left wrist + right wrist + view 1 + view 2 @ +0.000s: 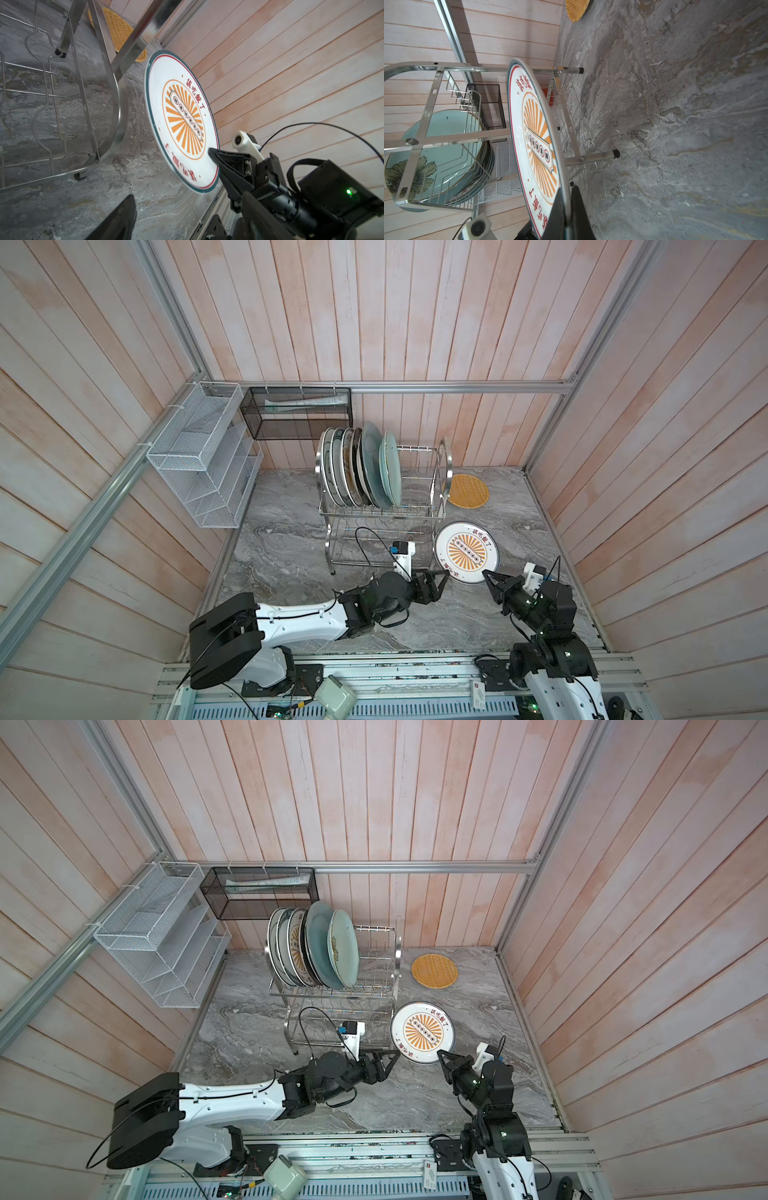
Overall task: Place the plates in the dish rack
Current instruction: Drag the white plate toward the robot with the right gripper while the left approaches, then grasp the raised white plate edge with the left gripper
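marble top (291, 510) roomy by rack (415, 489); r gripper (488, 575) pinches sunburst plate (467, 552) rim, l gripper (443, 585) spread.

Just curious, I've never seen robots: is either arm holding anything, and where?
The right arm's fingers pinch the sunburst plate by its near rim; the left arm's fingers hold nothing.

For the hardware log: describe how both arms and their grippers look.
The left arm and right arm have smooth white shells and black joint housings. Each wrist carries a white camera mount and a looping black cable. The left gripper and right gripper are black, with tapered triangular fingers.
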{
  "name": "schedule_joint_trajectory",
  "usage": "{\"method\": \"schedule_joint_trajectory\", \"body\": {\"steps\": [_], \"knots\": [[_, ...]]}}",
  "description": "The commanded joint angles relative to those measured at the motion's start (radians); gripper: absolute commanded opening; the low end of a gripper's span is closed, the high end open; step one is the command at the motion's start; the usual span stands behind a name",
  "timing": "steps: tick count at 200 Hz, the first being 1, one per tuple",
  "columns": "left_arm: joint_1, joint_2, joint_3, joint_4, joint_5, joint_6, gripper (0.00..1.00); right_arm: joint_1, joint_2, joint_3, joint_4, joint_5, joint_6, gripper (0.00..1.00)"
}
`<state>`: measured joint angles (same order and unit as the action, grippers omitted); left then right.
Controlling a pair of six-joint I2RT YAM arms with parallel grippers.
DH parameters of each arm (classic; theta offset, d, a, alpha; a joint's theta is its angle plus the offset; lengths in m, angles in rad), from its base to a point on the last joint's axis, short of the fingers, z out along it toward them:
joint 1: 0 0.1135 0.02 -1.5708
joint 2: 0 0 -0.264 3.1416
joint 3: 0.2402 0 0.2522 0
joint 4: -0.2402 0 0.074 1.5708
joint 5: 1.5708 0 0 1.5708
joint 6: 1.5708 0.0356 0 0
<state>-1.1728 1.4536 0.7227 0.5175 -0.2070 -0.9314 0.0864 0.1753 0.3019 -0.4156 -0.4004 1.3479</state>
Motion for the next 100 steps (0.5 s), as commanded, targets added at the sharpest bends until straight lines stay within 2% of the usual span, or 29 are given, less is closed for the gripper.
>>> {"method": "schedule_joint_trajectory", "body": {"steps": [1,20,56,87,100], "knots": [[-0.001,0.057,0.058,0.024,-0.043,-0.071,0.72,0.019,-0.026,0.039,0.02,0.026,0.022,0.0],[-0.001,0.098,0.106,-0.04,-0.087,-0.138,0.65,0.023,-0.033,0.041,0.017,0.02,0.027,0.0],[-0.001,0.156,0.141,-0.01,-0.109,-0.188,0.56,0.024,-0.034,0.051,0.015,0.009,0.025,0.0],[-0.001,0.203,0.165,0.026,-0.099,-0.238,0.29,0.026,-0.036,0.052,0.015,-0.007,0.02,0.0],[-0.001,0.211,0.158,0.054,-0.102,-0.273,0.21,0.027,-0.038,0.052,0.011,-0.009,0.015,0.0]]}}
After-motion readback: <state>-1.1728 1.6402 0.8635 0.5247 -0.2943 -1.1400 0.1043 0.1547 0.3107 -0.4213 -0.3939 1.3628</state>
